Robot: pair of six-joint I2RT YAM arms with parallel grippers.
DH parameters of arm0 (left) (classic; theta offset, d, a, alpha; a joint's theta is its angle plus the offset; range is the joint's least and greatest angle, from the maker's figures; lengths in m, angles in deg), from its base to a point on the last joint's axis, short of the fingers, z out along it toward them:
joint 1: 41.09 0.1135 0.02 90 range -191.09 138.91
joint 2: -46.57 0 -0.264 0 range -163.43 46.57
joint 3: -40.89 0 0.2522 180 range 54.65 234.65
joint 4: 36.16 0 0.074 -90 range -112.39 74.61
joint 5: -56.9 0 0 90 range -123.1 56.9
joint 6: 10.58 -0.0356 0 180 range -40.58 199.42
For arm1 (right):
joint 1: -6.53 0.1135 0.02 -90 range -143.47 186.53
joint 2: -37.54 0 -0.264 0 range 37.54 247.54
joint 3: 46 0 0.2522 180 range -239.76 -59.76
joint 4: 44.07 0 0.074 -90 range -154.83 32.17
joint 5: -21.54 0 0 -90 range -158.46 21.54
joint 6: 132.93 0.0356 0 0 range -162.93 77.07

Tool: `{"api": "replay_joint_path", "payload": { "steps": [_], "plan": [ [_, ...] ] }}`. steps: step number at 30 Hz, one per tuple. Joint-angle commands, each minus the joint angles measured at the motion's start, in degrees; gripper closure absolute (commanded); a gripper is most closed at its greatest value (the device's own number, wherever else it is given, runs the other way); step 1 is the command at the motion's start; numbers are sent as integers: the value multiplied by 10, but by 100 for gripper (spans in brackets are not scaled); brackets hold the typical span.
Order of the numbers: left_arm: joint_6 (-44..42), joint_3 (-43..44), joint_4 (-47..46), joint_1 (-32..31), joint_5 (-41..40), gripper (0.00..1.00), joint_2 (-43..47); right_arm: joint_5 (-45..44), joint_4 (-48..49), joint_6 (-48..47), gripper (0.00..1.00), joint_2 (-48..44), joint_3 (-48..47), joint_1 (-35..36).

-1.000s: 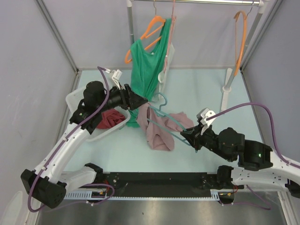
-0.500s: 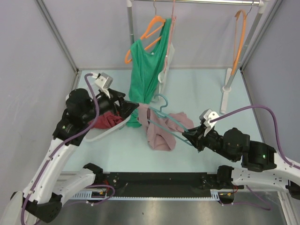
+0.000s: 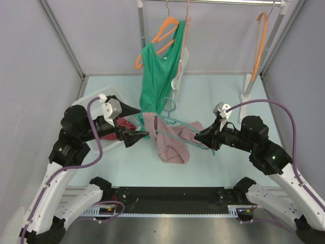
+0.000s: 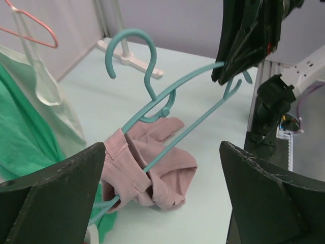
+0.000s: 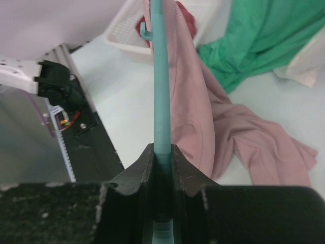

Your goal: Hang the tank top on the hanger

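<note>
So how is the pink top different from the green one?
The pink tank top is dusty pink; the green tank top is bright green. The green one hangs up high from an orange hanger, while the pink one is draped over the teal hanger with most of it bunched on the table. The green one looks longer. Both are soft fabric tops.

Bright, even light from above, only faint soft shadows on the tabletop (image 3: 213, 96). Top view's sharp; in the right wrist view the hanger (image 5: 159, 76) blurs near the lens.
</note>
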Motion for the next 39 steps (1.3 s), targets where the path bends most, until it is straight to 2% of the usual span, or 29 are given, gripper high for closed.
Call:
{"api": "replay_joint_path", "payload": {
  "steps": [1, 4, 7, 11, 15, 21, 24, 27, 30, 31, 33, 34, 36, 37, 39],
  "plan": [
    [-53, -1, 28, 1, 51, 1, -26, 247, 91, 8, 100, 3, -27, -73],
    [-65, 2, 33, 2, 39, 1, -34, 324, 83, 3, 100, 11, -36, -102],
    [-66, 2, 37, 2, 41, 1, -37, 342, 65, -8, 100, 14, -42, -106],
    [-73, -1, 64, 2, 61, 1, -40, 344, 61, -15, 100, 12, -46, -108],
    [-73, -16, 80, 1, 116, 1, -44, 363, 61, -17, 100, 24, -58, -112],
    [-77, -47, 96, 2, 138, 1, -55, 377, 82, -6, 100, 30, -60, -116],
    [-78, -54, 92, 2, 155, 6, -53, 381, 93, 2, 100, 30, -58, -122],
    [-76, -66, 84, 2, 165, 16, -52, 403, 129, 30, 100, 30, -47, -132],
    [-76, -73, 77, 2, 178, 33, -53, 410, 153, 42, 100, 33, -38, -144],
    [-76, -75, 73, 2, 180, 43, -52, 412, 156, 44, 100, 35, -38, -146],
    [-71, -86, 62, 2, 193, 53, -49, 420, 167, 52, 100, 41, -36, -152],
    [-70, -89, 54, 2, 198, 64, -48, 421, 171, 53, 100, 45, -35, -154],
    [-68, -96, 51, 2, 209, 74, -47, 421, 174, 49, 100, 49, -31, -159],
    [-68, -97, 46, 2, 210, 84, -44, 421, 175, 47, 100, 53, -29, -163],
    [-68, -101, 43, 1, 215, 92, -39, 422, 175, 42, 100, 64, -23, -172]
  ]
}}
